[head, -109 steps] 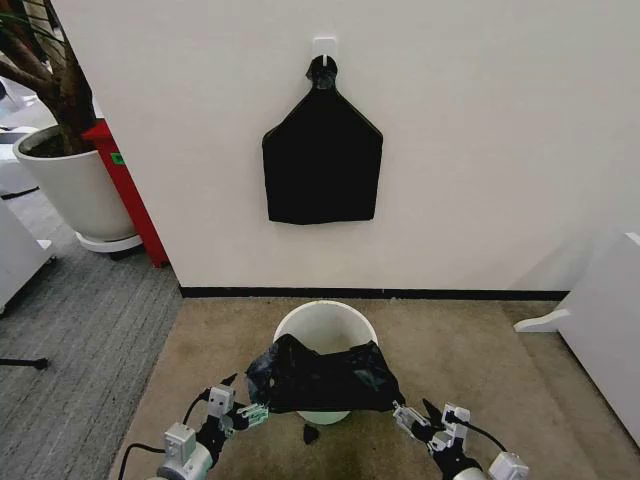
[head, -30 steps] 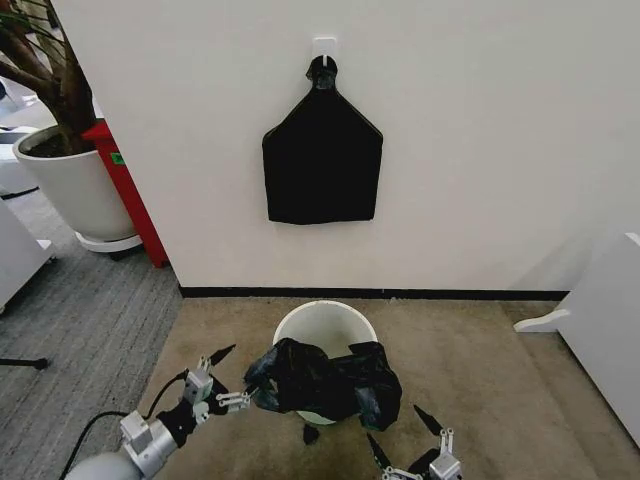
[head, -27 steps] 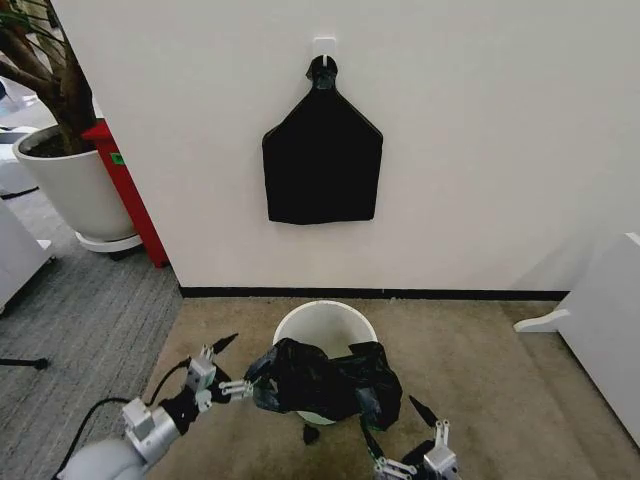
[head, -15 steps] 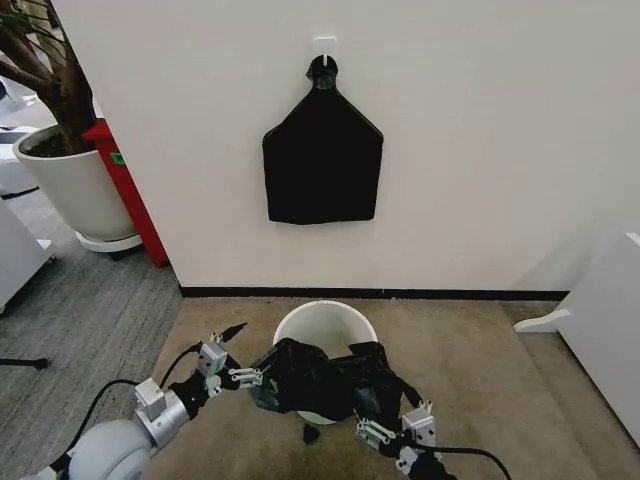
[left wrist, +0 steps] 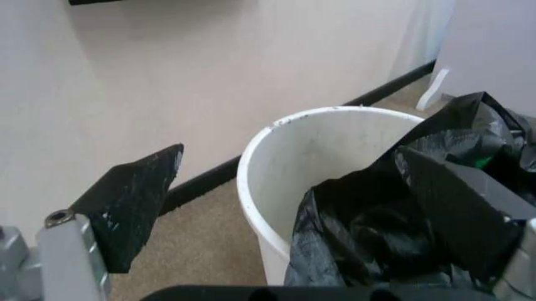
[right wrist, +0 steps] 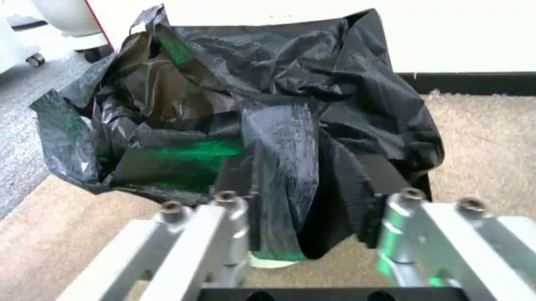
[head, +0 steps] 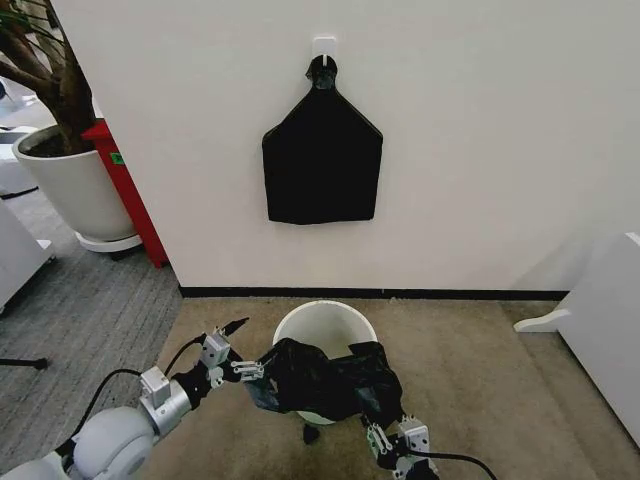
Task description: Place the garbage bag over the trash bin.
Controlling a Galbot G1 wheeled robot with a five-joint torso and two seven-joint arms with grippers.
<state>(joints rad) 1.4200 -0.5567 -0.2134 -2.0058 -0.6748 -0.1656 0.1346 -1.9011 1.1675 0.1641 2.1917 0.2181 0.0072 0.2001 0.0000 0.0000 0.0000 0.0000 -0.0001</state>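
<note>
The trash bin [head: 326,322] stands on the carpet near the wall, a pale round bucket. The garbage bag [head: 325,382], black and crumpled, hangs bunched over the bin's near rim. My left gripper [head: 243,348] is at the bag's left edge and open: one finger [left wrist: 130,205] points away from the bin [left wrist: 327,147], the other [left wrist: 469,219] lies against the bag [left wrist: 377,251]. My right gripper [head: 392,435] is closing at the bag's near right corner. Its fingers [right wrist: 209,229] stand on either side of a hanging fold of the bag [right wrist: 277,144].
A flat black bundle [head: 322,165] hangs from a wall hook above the bin. A white plant pot [head: 70,190] and a red panel [head: 128,190] stand at the far left. White furniture [head: 600,320] is on the right. A small black scrap [head: 310,434] lies on the carpet.
My right gripper has come forward from the bottom edge up to the bag's near right corner. The left gripper has edged closer to the bag's left side. The bag has barely shifted.
</note>
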